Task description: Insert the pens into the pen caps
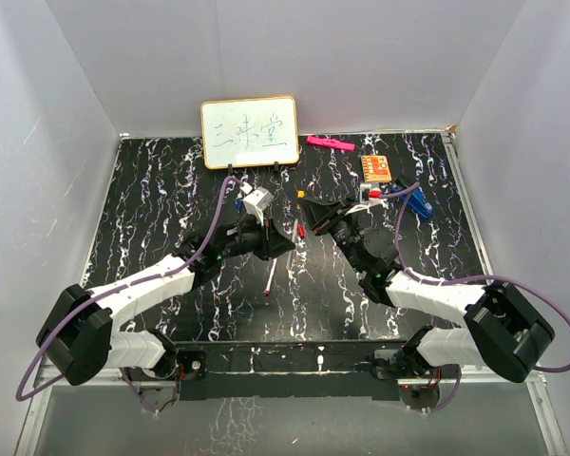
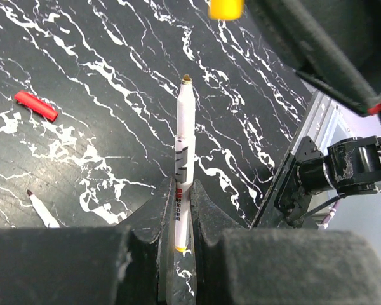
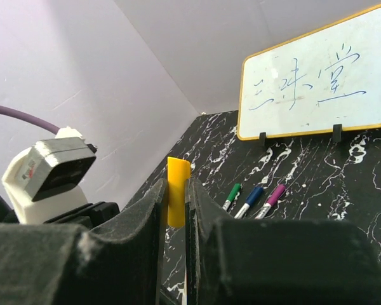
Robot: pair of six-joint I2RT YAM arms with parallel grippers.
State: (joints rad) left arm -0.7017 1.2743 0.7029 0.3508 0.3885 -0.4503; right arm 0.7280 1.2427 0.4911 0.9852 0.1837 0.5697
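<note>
Pen (image 2: pixel 185 146), probably light, stiff and slippery, clamped near its tail by left gripper (image 2: pixel 183 197), points toward yellow cap (image 3: pixel 178 171) pinched in right gripper (image 3: pixel 176 197).

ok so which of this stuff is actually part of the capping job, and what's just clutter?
Job:
- held pen in left gripper
- yellow cap in right gripper
- red cap
- loose pen
- green pen, blue pen, purple pen, apparently capped already

Clutter:
- whiteboard
- pink bar
- orange card
- blue clip
</note>
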